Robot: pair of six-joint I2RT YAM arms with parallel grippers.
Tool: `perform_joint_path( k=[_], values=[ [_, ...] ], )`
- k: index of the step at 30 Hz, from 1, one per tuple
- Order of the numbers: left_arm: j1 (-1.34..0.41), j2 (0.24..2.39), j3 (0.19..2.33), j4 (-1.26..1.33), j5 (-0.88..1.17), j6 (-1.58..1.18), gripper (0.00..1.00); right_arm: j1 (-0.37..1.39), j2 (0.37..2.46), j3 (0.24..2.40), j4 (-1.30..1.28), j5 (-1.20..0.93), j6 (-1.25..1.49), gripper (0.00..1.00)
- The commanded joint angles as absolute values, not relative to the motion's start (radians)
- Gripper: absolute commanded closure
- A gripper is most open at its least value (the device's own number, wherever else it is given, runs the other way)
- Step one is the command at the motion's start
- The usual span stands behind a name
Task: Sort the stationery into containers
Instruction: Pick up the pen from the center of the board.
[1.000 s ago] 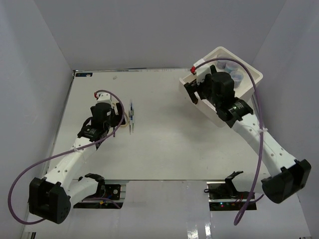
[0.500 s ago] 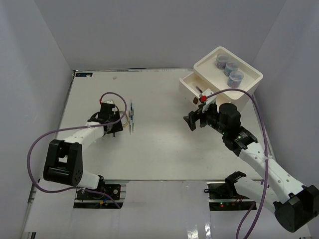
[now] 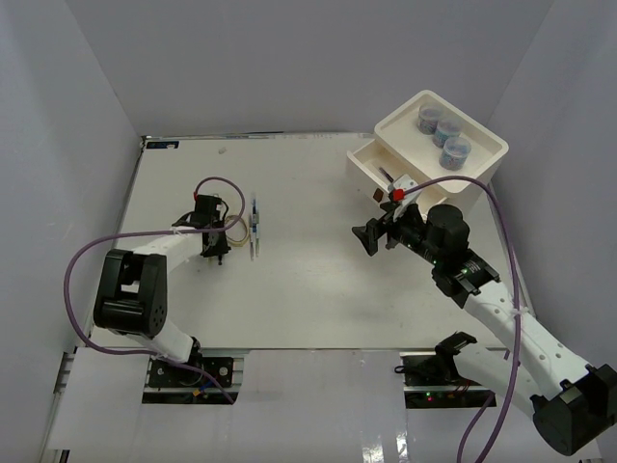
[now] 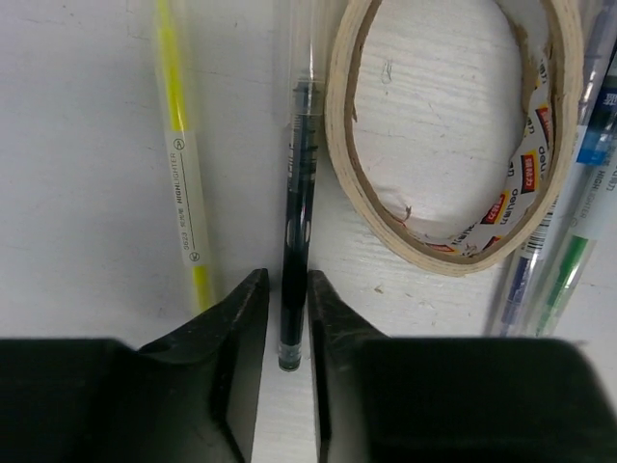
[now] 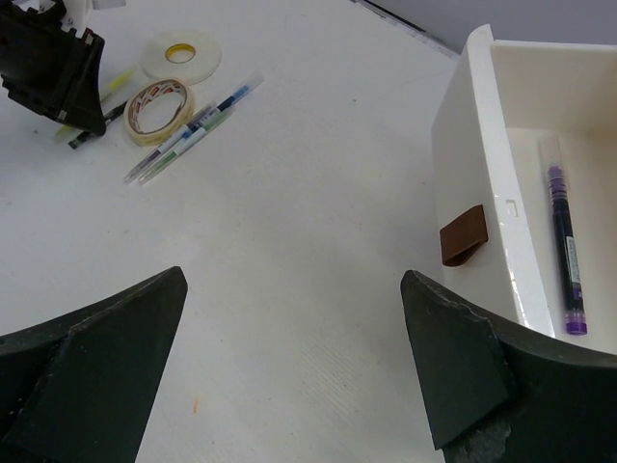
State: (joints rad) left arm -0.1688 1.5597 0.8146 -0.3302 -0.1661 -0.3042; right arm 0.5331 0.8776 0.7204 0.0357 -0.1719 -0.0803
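Stationery [image 3: 249,228] lies mid-left on the table [image 3: 308,289], well apart from the rigid white drawer box [image 3: 487,154]. Right gripper [image 5: 294,280] hangs wide open and empty. Papery tape ring [image 4: 434,253] sits just beside the slick round black pen [image 4: 297,174]. Left gripper [image 4: 286,280] straddles the pen's end, not quite pinched. I'd worry it rolls out or snags the tape.
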Motion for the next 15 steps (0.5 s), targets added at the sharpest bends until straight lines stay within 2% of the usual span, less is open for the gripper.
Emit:
perform_joint_path(
  k=[1,3,9,15],
  values=[
    [-0.169,1.557,0.838,-0.322,-0.123,-0.298,0.71,0.535,0.867,0.696,0.101,-0.184,-0.066,0.02],
    [-0.167,1.528,0.834,-0.324,-0.109,-0.301,0.80,0.534,0.862,0.693,0.101,-0.181,-0.066,0.02],
    [-0.170,1.382,0.830,-0.360,-0.025,-0.291,0.92,0.534,0.856,0.696,0.087,-0.186,-0.051,0.02],
    [-0.186,1.114,0.851,-0.390,0.165,-0.308,0.92,0.537,0.877,0.727,0.106,-0.259,0.037,0.02]
  ],
)
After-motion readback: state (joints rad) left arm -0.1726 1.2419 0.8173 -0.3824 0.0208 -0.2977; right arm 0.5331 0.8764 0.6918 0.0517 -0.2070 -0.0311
